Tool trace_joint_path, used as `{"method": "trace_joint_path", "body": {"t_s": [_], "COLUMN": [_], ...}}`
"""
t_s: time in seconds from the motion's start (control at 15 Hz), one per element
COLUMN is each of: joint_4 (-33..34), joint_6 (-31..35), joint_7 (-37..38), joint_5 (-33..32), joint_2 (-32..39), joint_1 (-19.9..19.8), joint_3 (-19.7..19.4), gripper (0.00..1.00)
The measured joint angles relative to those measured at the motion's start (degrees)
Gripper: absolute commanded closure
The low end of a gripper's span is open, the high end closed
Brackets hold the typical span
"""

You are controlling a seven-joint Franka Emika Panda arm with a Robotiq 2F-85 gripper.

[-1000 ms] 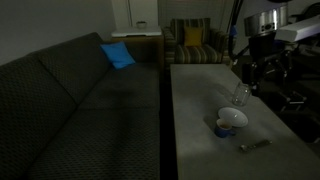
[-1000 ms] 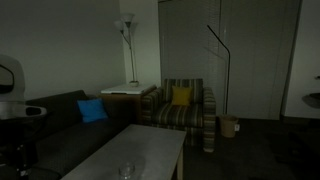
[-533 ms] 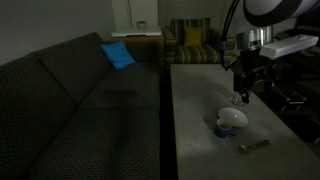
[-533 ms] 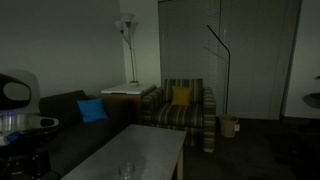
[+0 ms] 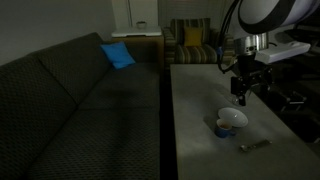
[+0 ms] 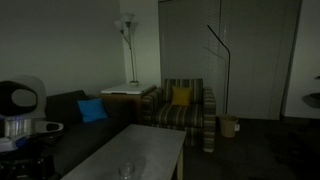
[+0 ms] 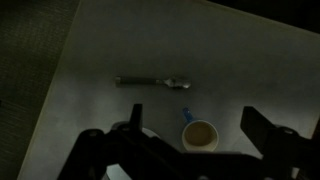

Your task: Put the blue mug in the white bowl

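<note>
On the smooth grey table (image 5: 195,100) the small blue mug (image 5: 221,127) stands just beside the round, shallow white bowl (image 5: 233,119), outside it. A slim metal utensil (image 5: 255,145) lies near, and a clear glass (image 6: 126,171) stands on the tabletop. The gripper (image 5: 240,98) hangs above, spread wide, holding nothing. A dark woven sofa (image 5: 80,100) flanks the table, with a blue pillow (image 5: 117,55) on it.

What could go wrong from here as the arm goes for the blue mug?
1. The blue mug sits tight against the white bowl, so a finger of the open gripper may catch the bowl's rim and shove it.
2. The clear glass also stands on the table; a sideways sweep might tip it.
3. The scene is dim and the mug shows small in the wrist view, so aiming may be off.
</note>
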Motion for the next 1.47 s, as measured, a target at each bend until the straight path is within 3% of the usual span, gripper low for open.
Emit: {"method": "trace_joint_path", "body": {"t_s": [0.33, 0.73, 1.47], "joint_4": [0.32, 3.07, 6.16], "joint_6": [5.58, 9.22, 9.54], "joint_7": [-8.20, -21.14, -21.37], "joint_5": [-0.10, 0.05, 0.05], "joint_2": [3.49, 9.38, 13.08], "joint_1": [-0.22, -4.09, -4.22], "joint_3": [0.29, 3.27, 3.03], "gripper": [0.00, 0.00, 0.00]}}
